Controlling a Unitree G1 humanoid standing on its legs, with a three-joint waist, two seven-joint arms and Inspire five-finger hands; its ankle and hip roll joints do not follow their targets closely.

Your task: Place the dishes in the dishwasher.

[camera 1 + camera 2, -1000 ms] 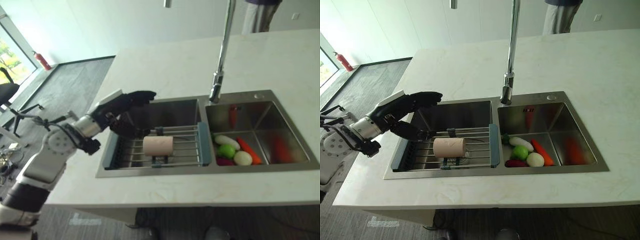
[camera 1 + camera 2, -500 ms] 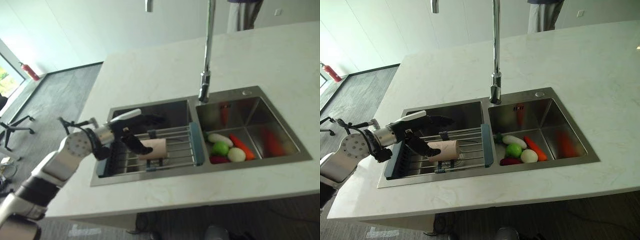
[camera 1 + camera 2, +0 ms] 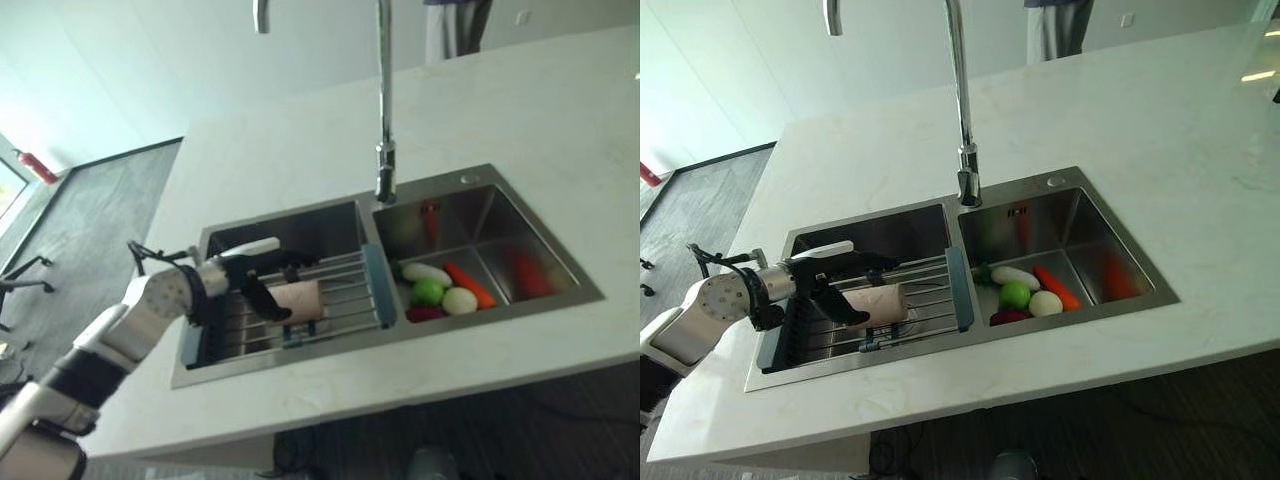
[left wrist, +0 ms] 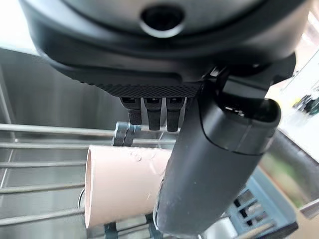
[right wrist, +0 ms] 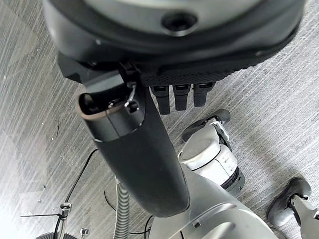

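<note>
I have the left robot hand (image 3: 835,280) down in the left basin of the sink (image 3: 1120,225), at the centre left of the right eye view. A second ago it hovered above the basin's left rim with fingers spread; half a second ago it had dropped to the drying rack (image 3: 930,300). It now sits against the pink cup (image 3: 880,302), which lies on its side on the rack wires.

In the left wrist view the thumb (image 4: 214,164) crosses the cup's (image 4: 124,184) side, touching or very nearly touching it, while the fingers (image 4: 152,112) reach over the far side. The fingers look only slightly curled, and I cannot confirm contact, so I report the left robot hand as open around the cup, not yet gripping. The cup appears not to have moved from its place on the rack.

The right robot hand (image 5: 144,149) hangs over the grey floor (image 5: 279,89), fingers relaxed, holding nothing.

The right basin holds toy vegetables (image 3: 1025,292); the faucet (image 3: 962,110) stands above the divider. The table (image 3: 1140,110) surrounds the sink. A person (image 3: 1055,25) stands at the top edge, beyond the table.

My judgement: the approach is not quite finished and closing on the cup is the next step. No dishwasher is in sight, so most of the task remains.
</note>
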